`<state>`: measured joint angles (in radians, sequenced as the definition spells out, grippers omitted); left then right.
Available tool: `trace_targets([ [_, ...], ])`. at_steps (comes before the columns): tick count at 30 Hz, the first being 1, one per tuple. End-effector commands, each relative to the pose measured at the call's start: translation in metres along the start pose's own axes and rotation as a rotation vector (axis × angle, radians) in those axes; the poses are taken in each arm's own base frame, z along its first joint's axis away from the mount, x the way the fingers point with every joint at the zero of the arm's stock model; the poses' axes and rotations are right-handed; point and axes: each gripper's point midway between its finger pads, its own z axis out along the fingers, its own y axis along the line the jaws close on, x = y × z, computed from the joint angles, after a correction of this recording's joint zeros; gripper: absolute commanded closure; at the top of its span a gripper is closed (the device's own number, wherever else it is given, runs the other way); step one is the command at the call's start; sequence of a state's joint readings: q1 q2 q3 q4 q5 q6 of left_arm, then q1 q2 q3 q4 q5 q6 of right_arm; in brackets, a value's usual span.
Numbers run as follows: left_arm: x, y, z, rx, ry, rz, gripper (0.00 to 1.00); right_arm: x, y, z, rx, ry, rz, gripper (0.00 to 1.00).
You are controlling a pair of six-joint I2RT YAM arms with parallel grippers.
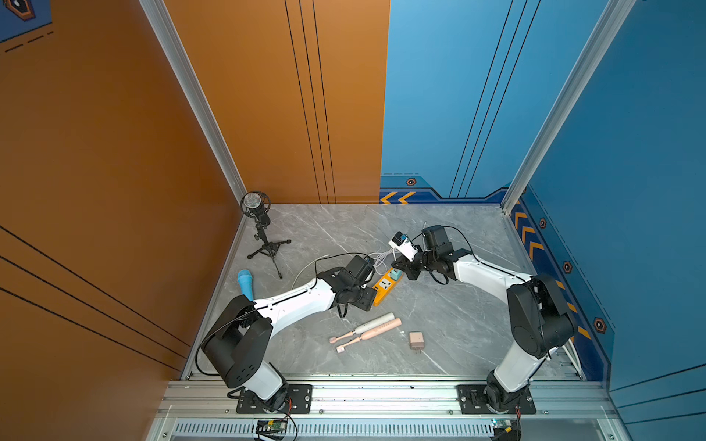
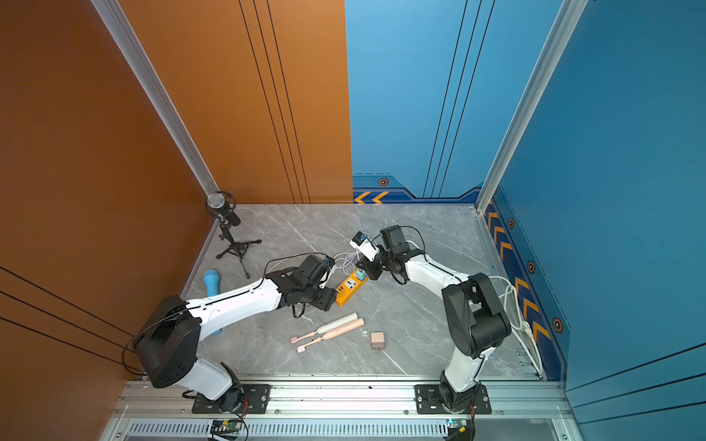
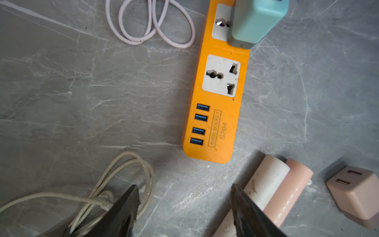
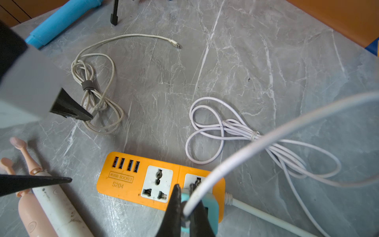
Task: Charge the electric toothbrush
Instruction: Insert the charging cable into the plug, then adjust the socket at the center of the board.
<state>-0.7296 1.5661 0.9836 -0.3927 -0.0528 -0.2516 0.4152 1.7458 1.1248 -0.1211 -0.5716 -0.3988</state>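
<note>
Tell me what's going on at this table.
The right tool is pinched shut on the white cable at the teal adapter plugged into the orange power strip. The left tool hangs open above the table near the strip's USB end. The white toothbrush and pink toothbrush lie side by side, neither one connected.

The power strip (image 3: 217, 127) is orange, with white sockets and blue USB ports. Veined grey marble patterns the tabletop (image 3: 82, 92). There is a teal charger block (image 3: 256, 20), a dusty-pink charger block (image 1: 415, 340), a white toothbrush (image 1: 376, 322), a pink toothbrush (image 1: 376, 331), a lilac cable (image 4: 205, 131) and a cream cable (image 4: 98, 98).
</note>
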Motion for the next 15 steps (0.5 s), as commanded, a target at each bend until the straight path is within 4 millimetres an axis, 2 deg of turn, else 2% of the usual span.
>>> trace_targets([
  [1, -0.008, -0.002, -0.002, -0.018, -0.013, 0.024, 0.27, 0.018, 0.010, 0.004, -0.040, 0.085, -0.010, 1.00],
  [6, -0.006, -0.006, 0.009, -0.003, 0.010, 0.027, 0.24, 0.018, 0.002, 0.004, -0.015, 0.093, -0.002, 1.00],
  [11, -0.005, -0.014, 0.021, 0.037, 0.019, 0.045, 0.21, 0.021, 0.004, 0.001, -0.042, 0.113, 0.011, 1.00],
  [12, -0.018, -0.020, 0.019, 0.058, -0.012, 0.048, 0.20, 0.021, 0.004, 0.001, -0.040, 0.114, 0.010, 1.00],
  [15, -0.021, -0.023, 0.029, 0.069, -0.006, 0.056, 0.19, 0.022, 0.000, 0.002, -0.012, 0.118, 0.016, 1.00],
])
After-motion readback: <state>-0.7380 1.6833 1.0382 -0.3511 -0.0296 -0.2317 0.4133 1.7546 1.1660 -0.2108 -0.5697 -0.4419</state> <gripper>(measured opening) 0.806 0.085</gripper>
